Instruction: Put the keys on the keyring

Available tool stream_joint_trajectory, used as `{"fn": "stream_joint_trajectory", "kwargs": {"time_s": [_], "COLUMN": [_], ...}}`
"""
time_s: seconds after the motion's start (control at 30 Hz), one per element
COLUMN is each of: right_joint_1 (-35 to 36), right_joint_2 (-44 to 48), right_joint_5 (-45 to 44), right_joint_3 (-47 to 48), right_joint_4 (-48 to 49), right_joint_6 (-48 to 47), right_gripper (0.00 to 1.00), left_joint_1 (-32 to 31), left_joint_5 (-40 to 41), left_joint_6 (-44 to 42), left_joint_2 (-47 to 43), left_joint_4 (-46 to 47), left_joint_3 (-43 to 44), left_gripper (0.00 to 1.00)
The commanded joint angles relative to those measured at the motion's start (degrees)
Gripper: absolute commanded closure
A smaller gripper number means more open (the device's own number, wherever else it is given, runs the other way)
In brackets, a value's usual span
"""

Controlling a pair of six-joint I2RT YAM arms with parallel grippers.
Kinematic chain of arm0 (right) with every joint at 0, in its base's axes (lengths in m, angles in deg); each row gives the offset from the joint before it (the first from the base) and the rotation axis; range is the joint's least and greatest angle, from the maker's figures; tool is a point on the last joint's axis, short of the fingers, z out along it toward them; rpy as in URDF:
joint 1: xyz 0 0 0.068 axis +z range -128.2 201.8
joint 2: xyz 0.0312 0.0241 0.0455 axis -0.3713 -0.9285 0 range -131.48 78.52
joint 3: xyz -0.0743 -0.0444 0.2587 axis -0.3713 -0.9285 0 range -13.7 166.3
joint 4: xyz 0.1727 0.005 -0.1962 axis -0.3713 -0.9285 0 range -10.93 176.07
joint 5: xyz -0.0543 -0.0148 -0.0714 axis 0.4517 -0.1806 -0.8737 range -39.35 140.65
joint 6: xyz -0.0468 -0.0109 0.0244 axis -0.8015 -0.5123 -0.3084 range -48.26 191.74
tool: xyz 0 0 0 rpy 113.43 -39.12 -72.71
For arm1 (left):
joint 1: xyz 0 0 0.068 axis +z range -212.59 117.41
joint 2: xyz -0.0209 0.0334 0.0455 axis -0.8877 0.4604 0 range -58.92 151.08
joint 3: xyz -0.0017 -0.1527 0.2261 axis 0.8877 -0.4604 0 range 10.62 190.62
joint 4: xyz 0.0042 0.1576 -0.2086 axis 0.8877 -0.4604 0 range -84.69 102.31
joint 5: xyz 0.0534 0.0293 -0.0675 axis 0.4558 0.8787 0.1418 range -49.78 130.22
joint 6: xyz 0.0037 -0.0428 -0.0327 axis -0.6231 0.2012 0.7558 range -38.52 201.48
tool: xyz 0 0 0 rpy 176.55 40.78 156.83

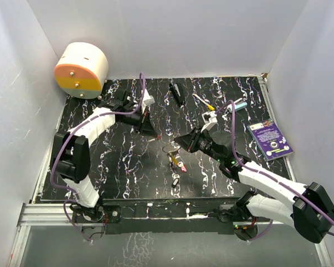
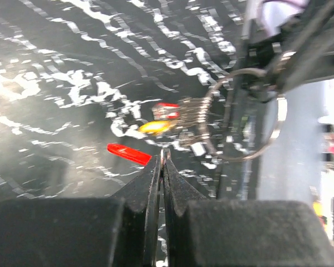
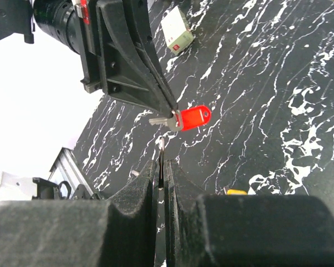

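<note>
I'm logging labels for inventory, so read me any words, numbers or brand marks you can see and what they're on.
Nothing is legible anywhere.
purple card: white print and a round emblem, too small to read.
small white box: a red mark, too blurred to read.
red key: no lettering visible on its head.

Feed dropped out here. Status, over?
Left gripper shut on red key. Right gripper shut on keyring, other keys hanging from it. Nothing between key and ring.
</note>
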Motion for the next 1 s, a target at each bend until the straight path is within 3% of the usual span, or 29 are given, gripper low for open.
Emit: {"fn": "stream_joint_trajectory", "kwargs": {"time_s": [0.0, 0.2, 0.6, 0.83, 0.97], "right_joint_1": [0.1, 3.3, 5.2, 5.2, 5.2], "right_joint_2": [-1.2, -2.9, -4.3, -4.3, -5.6], "right_joint_5": [4.4, 3.3, 9.4, 11.6, 14.2], "right_joint_3": [3.6, 7.5, 8.5, 6.8, 5.5], "right_joint_4": [8.1, 5.4, 8.2, 11.2, 17.7], "right_joint_6": [-1.1, -6.4, -7.3, -4.8, -2.2], "right_gripper": [0.92, 0.92, 0.92, 0.92, 0.92], "left_joint_1": [0.9, 0.9, 0.9, 0.9, 0.9], "left_joint_5": [-21.6, -30.6, -33.1, -32.1, -34.3], "left_joint_6": [0.2, -1.1, 3.0, -6.7, -14.9], "left_joint_2": [-1.1, -0.9, -8.3, -10.7, -10.2], "left_joint_4": [-7.3, -11.7, -3.4, -8.3, -14.3], "left_joint_3": [2.8, 4.6, -0.5, -0.7, -0.5], "left_gripper": [1.0, 1.0, 1.0, 1.0, 1.0]}}
